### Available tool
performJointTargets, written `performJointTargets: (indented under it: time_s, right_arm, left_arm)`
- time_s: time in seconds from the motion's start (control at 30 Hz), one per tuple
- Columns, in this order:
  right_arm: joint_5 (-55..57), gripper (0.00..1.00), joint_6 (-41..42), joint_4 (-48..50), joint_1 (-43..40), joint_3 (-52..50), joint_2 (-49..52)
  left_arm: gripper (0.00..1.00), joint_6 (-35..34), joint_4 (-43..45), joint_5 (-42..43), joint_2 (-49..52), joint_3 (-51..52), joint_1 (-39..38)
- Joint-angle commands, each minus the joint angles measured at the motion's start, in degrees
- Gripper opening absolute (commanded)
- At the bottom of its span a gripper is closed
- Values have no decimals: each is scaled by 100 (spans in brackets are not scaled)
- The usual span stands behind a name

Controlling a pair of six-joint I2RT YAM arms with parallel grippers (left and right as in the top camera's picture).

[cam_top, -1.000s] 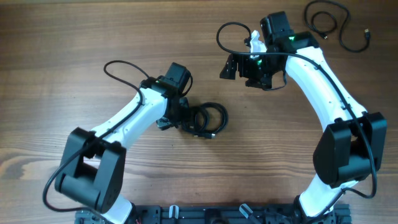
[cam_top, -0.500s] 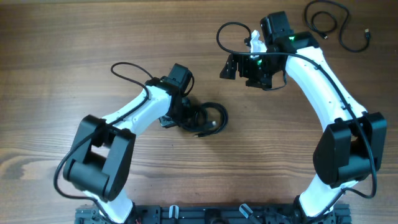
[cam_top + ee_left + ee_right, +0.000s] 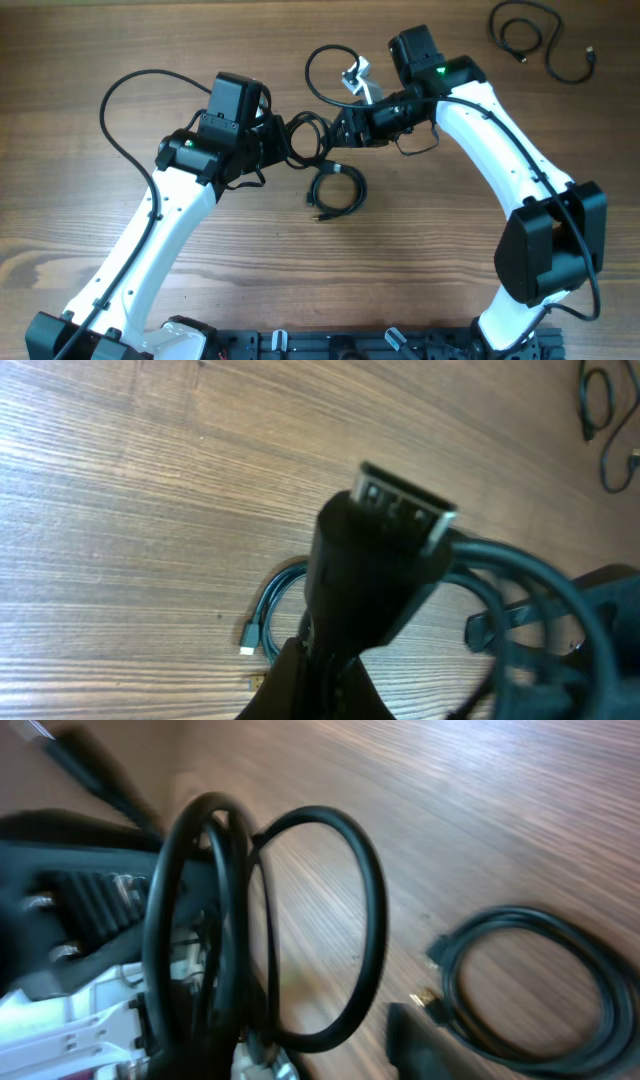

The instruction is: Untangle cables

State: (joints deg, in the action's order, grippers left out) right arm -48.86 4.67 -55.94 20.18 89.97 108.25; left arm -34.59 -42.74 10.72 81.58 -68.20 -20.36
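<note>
One coil (image 3: 303,138) aloft | left claw (image 3: 280,140) clenched on it; right claw (image 3: 345,128) partly open, any motion unclear | ease your loops apart slowly

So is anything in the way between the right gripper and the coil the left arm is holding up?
Nothing visible. The right gripper sits right beside the raised coil, whose loops fill the right wrist view. The other coil lies on the table, off that path.

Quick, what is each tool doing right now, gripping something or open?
Left tool: closed on a black cable.
Right tool: at that cable's loops; partly open; opening or closing cannot be told.
</note>
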Motion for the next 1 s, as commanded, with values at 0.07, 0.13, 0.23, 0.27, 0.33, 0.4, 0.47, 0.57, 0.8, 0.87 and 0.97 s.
performJointTargets:
  time_s: [0.07, 0.13, 0.23, 0.27, 0.33, 0.4, 0.47, 0.57, 0.8, 0.87, 0.97]
  right_arm:
    - [780, 4, 481, 155, 125, -37, 17]
    - [1998, 4, 1373, 184, 122, -37, 17]
    - [3947, 4, 2754, 17, 120, -37, 17]
    - [3936, 4, 2752, 48, 118, -37, 17]
    - [3939, 4, 2953, 122, 118, -37, 17]
    - [3821, 4, 3233, 190, 118, -37, 17]
    - [2859, 4, 3119, 531, 118, -37, 17]
    - [1091, 4, 2957, 1180, 120, -37, 17]
    - [-245, 4, 2612, 1403, 280, -37, 17]
    - [-706, 4, 2529, 1604, 378, -37, 17]
    - [-1585, 4, 2533, 2098, 568, -37, 17]
  left_arm:
    - [4, 72, 146, 833, -7, -72, -35]
    - [4, 70, 87, 739, -7, -72, 76]
    - [22, -87, -442, -378, -4, -72, 470]
    - [24, -76, -601, -487, -4, -72, 619]
    - [30, -76, -774, -485, -4, -72, 881]
    - [38, -81, -804, -457, -4, -70, 1003]
    - [42, -74, -787, 33, -4, -70, 997]
    - [67, -7, -612, 914, -4, -70, 999]
    - [79, 313, -313, 2155, -4, -70, 997]
    - [78, 166, -313, 2155, 9, -70, 997]
    - [70, 114, -315, 1998, 195, -70, 992]
